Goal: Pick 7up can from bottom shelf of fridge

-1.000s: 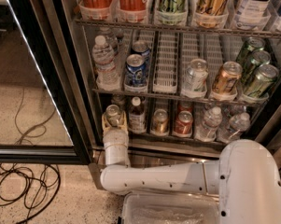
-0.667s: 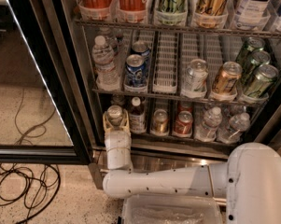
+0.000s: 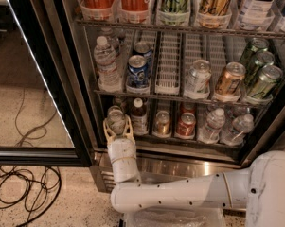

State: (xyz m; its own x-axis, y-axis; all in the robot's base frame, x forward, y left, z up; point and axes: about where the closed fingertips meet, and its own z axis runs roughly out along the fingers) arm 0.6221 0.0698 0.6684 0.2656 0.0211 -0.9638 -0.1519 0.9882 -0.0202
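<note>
The 7up can [image 3: 116,119], pale silvery-green with a shiny top, stands in the leftmost lane at the front of the bottom shelf [image 3: 194,142] of the open fridge [image 3: 180,167]. My gripper [image 3: 117,122] reaches up from the white arm [image 3: 170,195] and its two cream fingers [image 3: 106,128] sit against the can's left and right sides. The can rests low between them, its lower body hidden by the gripper.
On the same rack are a brown bottle [image 3: 138,117], a copper-gold can [image 3: 162,123], a red can [image 3: 185,124] and water bottles [image 3: 211,125]. The rack above holds a blue can [image 3: 138,71]. The glass door [image 3: 33,103] stands open left. Cables [image 3: 23,188] lie on the floor.
The white arm has shifted slightly right and up. The gripper stays at the leftmost can, which now sits a little lower between the fingers.
</note>
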